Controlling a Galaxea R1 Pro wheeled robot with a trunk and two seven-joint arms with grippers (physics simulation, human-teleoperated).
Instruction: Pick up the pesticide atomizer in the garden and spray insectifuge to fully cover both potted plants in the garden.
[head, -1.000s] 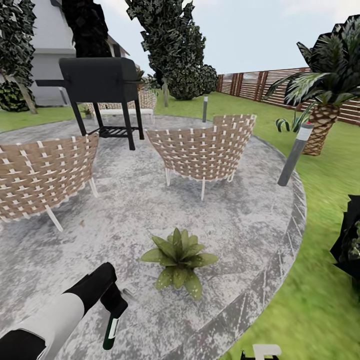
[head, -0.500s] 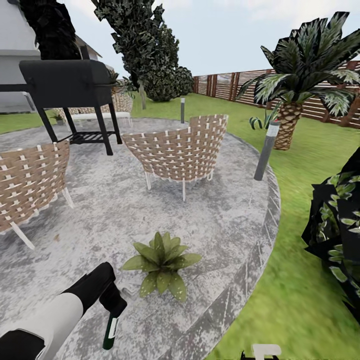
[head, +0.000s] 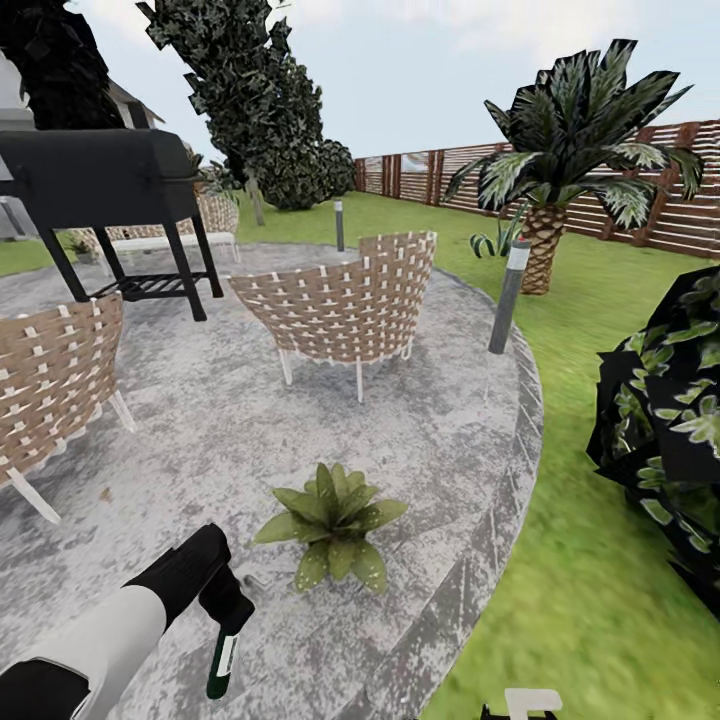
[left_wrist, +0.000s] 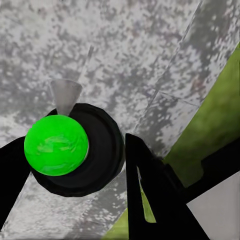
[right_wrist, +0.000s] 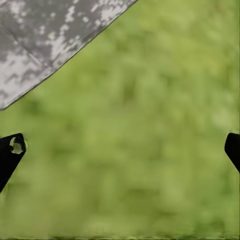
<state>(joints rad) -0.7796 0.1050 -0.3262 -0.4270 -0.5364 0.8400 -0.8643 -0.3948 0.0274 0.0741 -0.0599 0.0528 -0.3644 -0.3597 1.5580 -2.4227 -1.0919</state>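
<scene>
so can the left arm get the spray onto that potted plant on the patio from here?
Probably yes. The left pincer holds the atomizer, hanging body-down just beside the potted plant, with bare patio between them. The nozzle would likely need tilting toward the leaves first.

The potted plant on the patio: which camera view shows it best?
The head view shows it best: the potted plant appears whole, its green rosette on the grey patio, ahead of the left gripper. The left wrist view shows paving and the held atomizer; the right wrist view shows grass and the patio edge.
</scene>
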